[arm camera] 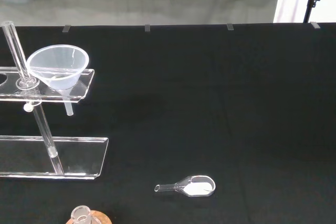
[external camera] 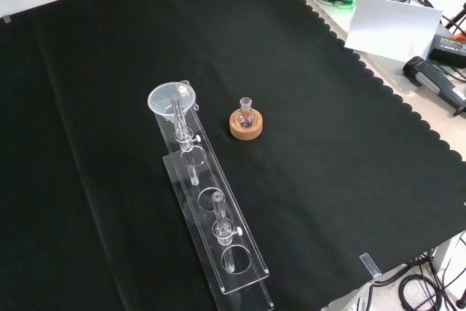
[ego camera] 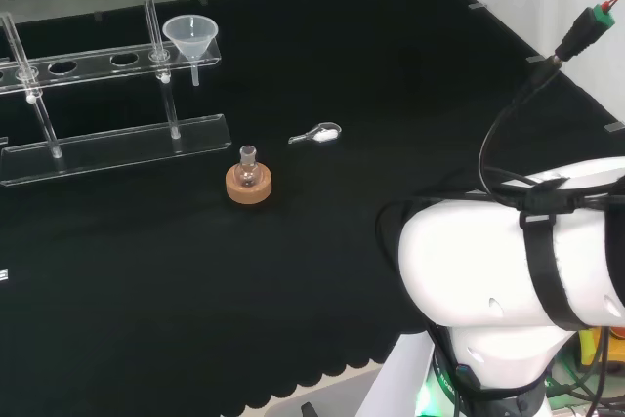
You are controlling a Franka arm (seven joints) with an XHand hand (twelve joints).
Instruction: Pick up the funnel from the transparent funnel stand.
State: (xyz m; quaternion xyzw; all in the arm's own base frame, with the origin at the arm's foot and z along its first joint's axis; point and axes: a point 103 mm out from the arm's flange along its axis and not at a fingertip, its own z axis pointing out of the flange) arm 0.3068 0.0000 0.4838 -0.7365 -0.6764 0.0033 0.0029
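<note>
Low in the wrist view, one small glass scoop [arm camera: 191, 186] holding white powder is seen lying on the black cloth [arm camera: 236, 103]. One small round flask [ego camera: 248, 166] is seated upright in one cork ring [ego camera: 248, 186]. One clear funnel [ego camera: 190, 37] is seated in the end hole of the one transparent funnel stand [ego camera: 117, 134], its stem hanging below the upper shelf. Whether the hand's fingers are released or clenched cannot be told.

In the head view the cloth [ego camera: 391, 95] to the right of the funnel [ego camera: 191, 36] lies bare. Nearby obstacles — the stand's upright rod [ego camera: 156, 31] just left of the funnel, the small flask [ego camera: 248, 169] on its cork ring [ego camera: 248, 186], and a glass scoop [ego camera: 317, 134] — stand lower down.
</note>
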